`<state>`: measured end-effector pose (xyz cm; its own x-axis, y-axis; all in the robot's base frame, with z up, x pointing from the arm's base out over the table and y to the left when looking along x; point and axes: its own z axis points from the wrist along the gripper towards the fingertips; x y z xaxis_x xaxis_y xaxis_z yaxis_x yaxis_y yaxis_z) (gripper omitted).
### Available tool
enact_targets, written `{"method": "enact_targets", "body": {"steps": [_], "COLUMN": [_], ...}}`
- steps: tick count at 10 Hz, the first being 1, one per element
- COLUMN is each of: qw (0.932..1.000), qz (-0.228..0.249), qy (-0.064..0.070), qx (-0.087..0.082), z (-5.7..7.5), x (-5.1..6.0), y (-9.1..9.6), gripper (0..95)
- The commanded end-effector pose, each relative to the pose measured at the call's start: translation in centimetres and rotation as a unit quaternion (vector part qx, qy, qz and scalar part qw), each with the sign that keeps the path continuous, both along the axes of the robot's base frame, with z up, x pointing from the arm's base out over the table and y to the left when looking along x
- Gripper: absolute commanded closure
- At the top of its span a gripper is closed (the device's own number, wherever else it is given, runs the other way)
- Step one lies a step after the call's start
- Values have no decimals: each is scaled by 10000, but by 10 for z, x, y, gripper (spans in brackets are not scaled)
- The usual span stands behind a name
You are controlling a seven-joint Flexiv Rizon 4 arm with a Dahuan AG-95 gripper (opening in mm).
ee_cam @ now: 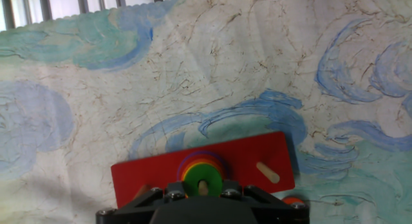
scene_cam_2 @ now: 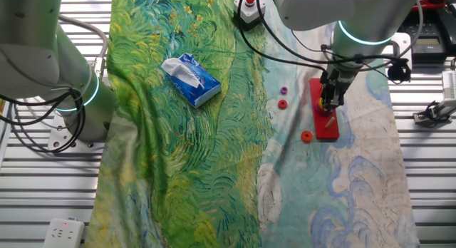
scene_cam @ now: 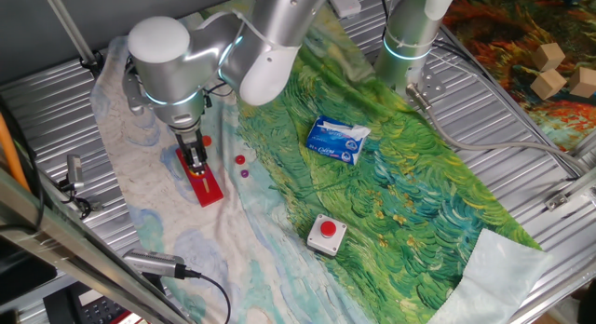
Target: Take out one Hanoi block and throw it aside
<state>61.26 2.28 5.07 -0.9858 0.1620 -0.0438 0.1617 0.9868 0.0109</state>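
Note:
The red rectangular board lies on the pale part of the cloth. It carries a bare wooden peg and a stack of coloured discs on another peg. The green Hanoi block is the top disc of that stack, with the peg through its hole. My gripper is down over the stack, its black finger parts tight against both sides of the green disc. The board and gripper also show in one fixed view, and the gripper and board in the other.
Tiny loose discs lie on the cloth beside the board: orange, red and purple. A blue tissue pack and a red push button sit on the green part. A second arm base stands at the back.

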Motion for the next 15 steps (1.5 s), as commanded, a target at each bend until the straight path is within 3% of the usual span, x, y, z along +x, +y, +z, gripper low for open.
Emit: {"method": "enact_targets", "body": {"steps": [1,8,11,13,15], "qw": [10000,9998,9991,9981,9981], "qz": [-2,7,-30,-87,-120], "qy": [19,208,432,605,605], "qx": [7,-11,-11,3,43], "z": [6,39,51,55,48], "x": [1,2,0,-7,-20], "y": [0,1,2,4,6], "gripper": [950,950,950,950,950]}}
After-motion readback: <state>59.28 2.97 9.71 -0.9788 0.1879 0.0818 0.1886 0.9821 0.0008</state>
